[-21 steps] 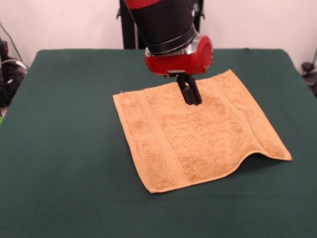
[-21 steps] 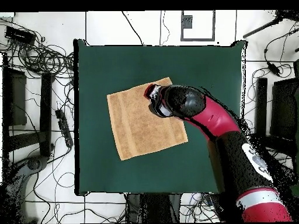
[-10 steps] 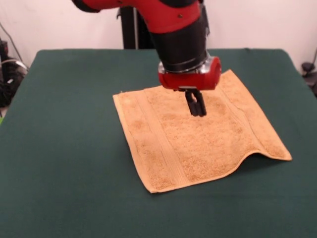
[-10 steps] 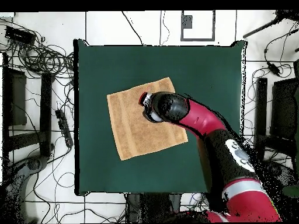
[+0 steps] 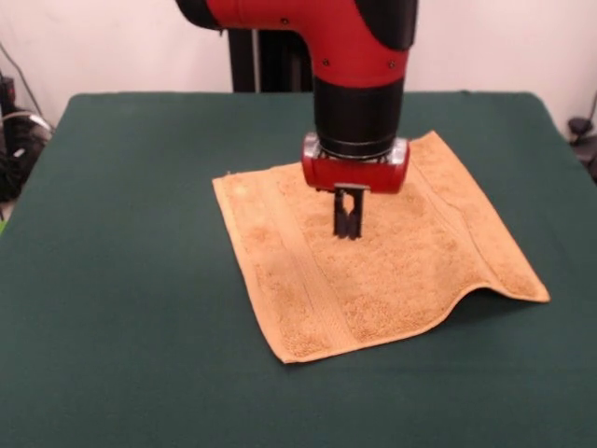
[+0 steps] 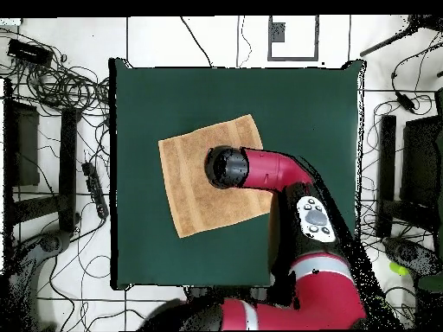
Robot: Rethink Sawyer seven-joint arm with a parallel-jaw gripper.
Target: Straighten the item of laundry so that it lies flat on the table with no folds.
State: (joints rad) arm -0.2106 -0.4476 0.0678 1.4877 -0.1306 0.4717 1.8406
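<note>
- Dark green felt surface (image 5: 121,280), seen from the front against a pale wall, with a black post at 12 o'clock behind the red and black arm (image 5: 359,65).
- From overhead, white tiled floor around the surface, strewn with black cables (image 6: 60,82) at 9 to 10 o'clock and dark equipment at 3 o'clock.
- Orange-tan terry towel (image 5: 308,280) spread near the middle of the surface, slightly toward 9 o'clock in the overhead view.
- Paler, smoother woven bands running near two opposite ends of the towel.
- Mostly flat, but with one edge at 4 o'clock in the front view raised in a low hump, casting a shadow beneath.
- Nearly square in outline, so long axis hard to call; sides turned askew to the surface's edges, one corner pointing to about 1 o'clock in the front view.
- Claw (image 5: 348,229) pointing straight down over the towel's centre, its two black fingers drawn close together and holding nothing; contact with the cloth not clear.
</note>
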